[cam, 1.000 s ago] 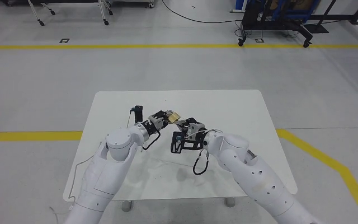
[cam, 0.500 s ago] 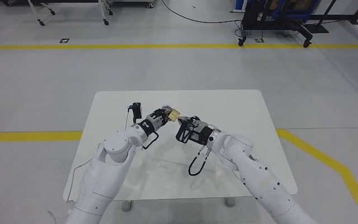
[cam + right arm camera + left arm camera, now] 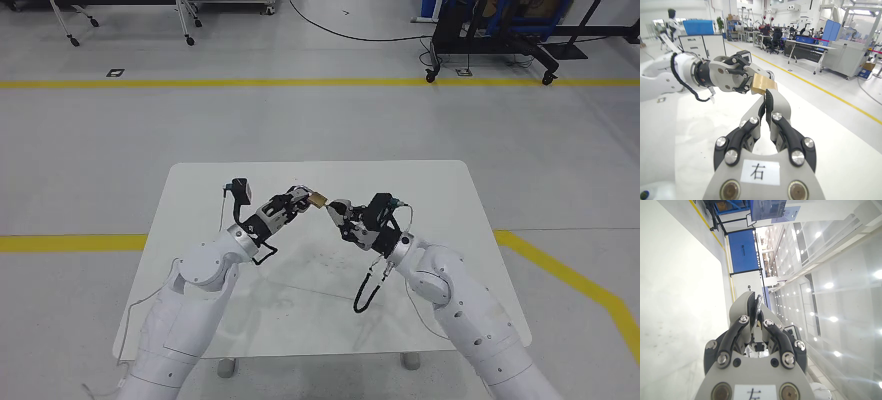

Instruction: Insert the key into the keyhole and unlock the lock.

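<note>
Right wrist view: left end effector (image 3: 757, 83) grasping lock (image 3: 765, 85); right end effector (image 3: 766, 95) clenched, tips touching lock.

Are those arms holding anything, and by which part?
The left end effector grips the brass padlock by its body. The right end effector is shut against the padlock; whether it holds a key cannot be told.

Top cam looked down on the table (image 3: 430, 190) from above the arms. Wrist cams sat tight behind the left gripper (image 3: 757, 303) and right gripper (image 3: 766, 97); the right one faced the lock (image 3: 763, 84), which top caught too.
</note>
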Available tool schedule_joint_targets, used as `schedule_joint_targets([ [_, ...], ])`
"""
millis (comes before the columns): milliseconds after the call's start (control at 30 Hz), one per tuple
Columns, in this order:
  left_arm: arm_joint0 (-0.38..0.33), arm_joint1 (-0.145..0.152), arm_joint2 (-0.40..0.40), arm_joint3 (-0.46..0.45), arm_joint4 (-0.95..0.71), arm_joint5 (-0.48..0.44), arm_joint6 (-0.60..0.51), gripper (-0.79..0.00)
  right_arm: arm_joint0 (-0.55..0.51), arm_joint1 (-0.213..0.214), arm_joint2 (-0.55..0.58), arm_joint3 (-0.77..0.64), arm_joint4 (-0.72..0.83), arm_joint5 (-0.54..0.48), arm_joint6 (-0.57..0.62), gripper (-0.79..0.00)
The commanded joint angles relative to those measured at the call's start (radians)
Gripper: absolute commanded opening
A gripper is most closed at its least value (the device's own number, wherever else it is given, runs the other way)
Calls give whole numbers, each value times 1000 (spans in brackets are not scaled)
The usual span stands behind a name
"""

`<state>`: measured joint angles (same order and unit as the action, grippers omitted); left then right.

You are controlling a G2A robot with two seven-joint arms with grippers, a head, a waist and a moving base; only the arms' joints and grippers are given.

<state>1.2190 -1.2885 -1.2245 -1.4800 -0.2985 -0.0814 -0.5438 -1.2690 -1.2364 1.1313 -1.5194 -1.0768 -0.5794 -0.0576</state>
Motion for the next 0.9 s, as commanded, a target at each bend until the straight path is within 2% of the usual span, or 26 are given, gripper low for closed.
schedule_joint_targets([
  [0,0,2,-2,2,21,-26,-8,-785,8,-2,0,33,88,-29,6,-785],
  [233,9,6,-11,5,39,-69,-12,-785,26,-17,-18,132,445,-173,-4,-785],
  [367,11,8,-17,-2,37,-73,-21,-785,48,-18,-23,159,487,-198,40,-785],
  [400,12,8,-17,-3,38,-74,-21,-785,50,-18,-23,163,487,-196,50,-591],
  [433,13,8,-18,-4,38,-74,-22,-785,53,-18,-23,165,480,-188,65,-474],
  [467,13,9,-18,-5,38,-73,-23,-785,56,-17,-21,162,470,-179,73,-394],
  [500,14,9,-17,-5,40,-71,-25,-785,55,-17,-19,159,465,-173,75,-169],
  [567,14,10,-16,-6,51,-63,-29,-785,55,-14,-5,150,439,-149,80,-9],
  [733,13,19,-14,-12,157,-23,-40,-785,6,13,111,41,237,-34,65,0],
  [833,17,24,-7,-19,243,15,-23,-785,-46,37,198,-98,-2,59,113,0],
  [867,18,26,0,-20,278,27,-29,-785,-46,37,198,-98,-2,59,113,0],
])
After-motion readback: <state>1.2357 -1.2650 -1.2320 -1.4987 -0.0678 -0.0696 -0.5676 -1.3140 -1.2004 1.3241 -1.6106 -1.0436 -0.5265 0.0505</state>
